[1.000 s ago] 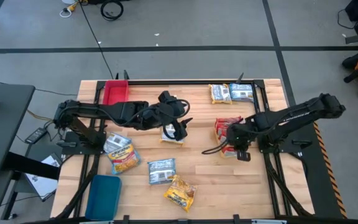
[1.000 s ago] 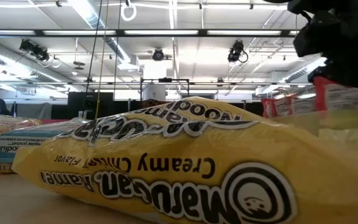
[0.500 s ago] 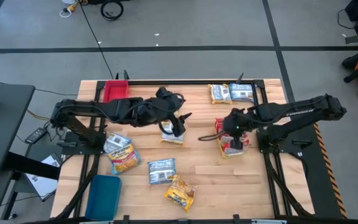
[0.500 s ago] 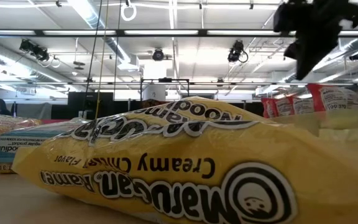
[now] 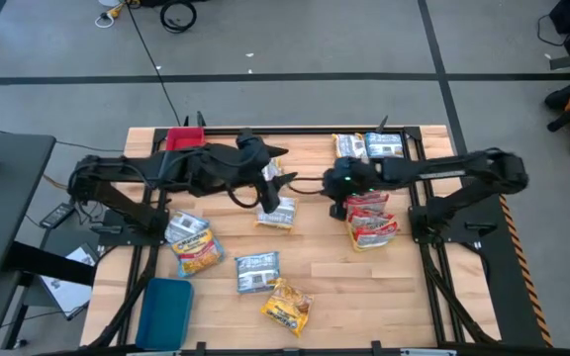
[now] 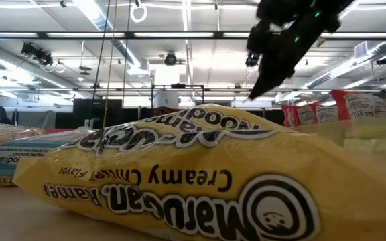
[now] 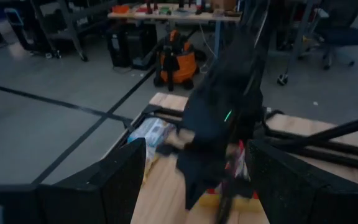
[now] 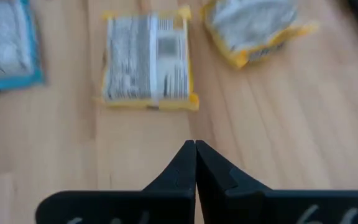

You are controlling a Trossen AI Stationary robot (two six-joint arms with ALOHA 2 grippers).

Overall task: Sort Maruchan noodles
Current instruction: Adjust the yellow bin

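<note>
A: Where are the grippers?

B: The right gripper [image 5: 332, 184] hangs above the middle of the wooden table [image 5: 364, 287], fingers pressed together and carrying nothing; its wrist view shows the two tips [image 8: 195, 155] meeting over bare wood. The left gripper [image 5: 277, 180] is just to its left, jaws spread wide and empty, above a yellow-edged packet [image 5: 276, 212].

A: And the Maruchan noodles?

B: Scattered. Several red-edged packets [image 5: 369, 216] lie overlapping just right of the right gripper. At the far edge sit a yellow-edged packet [image 5: 348, 146] and a blue-edged one [image 5: 385, 146], side by side. On the left, near the left arm's base, a grey-white packet overlaps a yellow-orange one [image 5: 192, 243]. Toward the near side lie a blue-edged packet [image 5: 257, 272] and a creamy chicken packet [image 5: 285, 307], which fills the low view [image 6: 200, 181].

A: Any trays?

B: A red tray [image 5: 183, 145] at the far left corner, a blue tray [image 5: 165, 311] at the near left.
</note>
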